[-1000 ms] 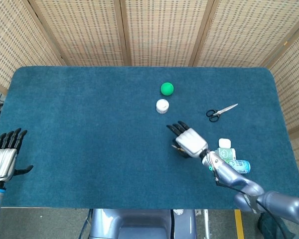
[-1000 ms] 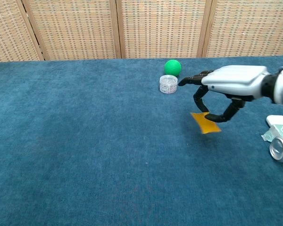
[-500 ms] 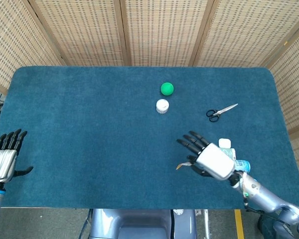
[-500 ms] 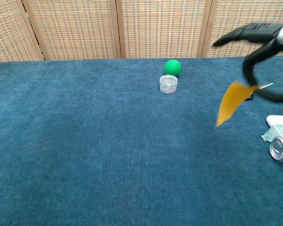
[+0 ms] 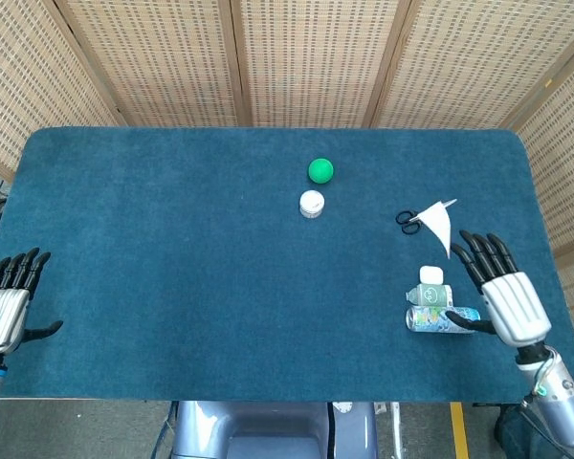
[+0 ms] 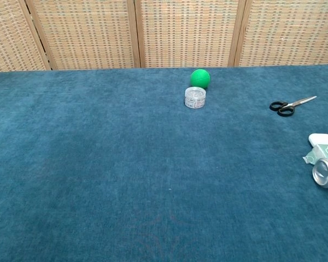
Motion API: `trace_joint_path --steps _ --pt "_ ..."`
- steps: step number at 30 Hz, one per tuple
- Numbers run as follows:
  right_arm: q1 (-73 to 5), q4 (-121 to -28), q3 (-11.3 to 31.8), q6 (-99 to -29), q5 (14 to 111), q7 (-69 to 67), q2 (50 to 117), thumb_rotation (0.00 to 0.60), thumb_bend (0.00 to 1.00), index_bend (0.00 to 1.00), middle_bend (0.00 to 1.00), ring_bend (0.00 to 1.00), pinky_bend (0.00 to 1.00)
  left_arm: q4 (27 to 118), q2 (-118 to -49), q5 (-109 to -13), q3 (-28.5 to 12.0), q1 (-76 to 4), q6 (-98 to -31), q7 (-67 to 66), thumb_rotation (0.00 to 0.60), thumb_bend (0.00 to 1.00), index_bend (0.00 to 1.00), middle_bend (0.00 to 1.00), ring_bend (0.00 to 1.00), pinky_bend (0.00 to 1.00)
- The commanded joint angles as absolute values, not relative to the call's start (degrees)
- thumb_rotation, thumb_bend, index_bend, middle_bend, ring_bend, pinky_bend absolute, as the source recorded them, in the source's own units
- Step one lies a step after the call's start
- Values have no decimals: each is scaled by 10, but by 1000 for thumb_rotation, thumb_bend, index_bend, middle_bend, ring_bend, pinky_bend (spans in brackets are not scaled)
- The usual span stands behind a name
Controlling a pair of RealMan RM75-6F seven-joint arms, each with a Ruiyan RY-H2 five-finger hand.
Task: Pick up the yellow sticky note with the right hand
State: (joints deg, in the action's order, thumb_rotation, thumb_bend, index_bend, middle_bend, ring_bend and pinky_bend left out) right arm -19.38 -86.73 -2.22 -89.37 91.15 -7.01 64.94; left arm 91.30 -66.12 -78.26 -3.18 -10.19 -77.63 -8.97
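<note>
In the head view my right hand (image 5: pixel 505 298) is raised near the table's right edge, its back towards the camera and its fingers (image 5: pixel 474 256) spread. The sticky note (image 5: pixel 438 226) sticks out up and to the left from the innermost finger's tip. It shows as a pale triangle in front of the scissors (image 5: pixel 413 219), and the thumb is spread wide from the fingers. My left hand (image 5: pixel 5 301) hangs open off the table's front left corner, holding nothing. The chest view shows neither hand nor the note.
A green ball (image 5: pixel 320 170) (image 6: pixel 200 78) and a small clear jar (image 5: pixel 311 203) (image 6: pixel 195 97) stand mid-table. Black-handled scissors (image 6: pixel 288 105) lie at the right. A white packet (image 5: pixel 430 287) (image 6: pixel 322 145) and a tipped can (image 5: pixel 440 318) (image 6: pixel 326 172) lie beside my right hand.
My right hand has carried the note from the table's middle up and to the right edge, out of the chest view. The left hand has not moved.
</note>
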Motion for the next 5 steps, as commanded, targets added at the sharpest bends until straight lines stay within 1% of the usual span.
trace_joint_path --steps 1,5 --pt "-169 -873 -28 -915 909 -70 658 600 0 21 0 0 0 914 -659 -788 -29 -98 -782 -85 600 0 0 0 0 0" --pt "-149 -882 -30 -925 909 -66 661 600 0 21 0 0 0 917 -655 -797 -27 -94 -792 -79 600 0 0 0 0 0"
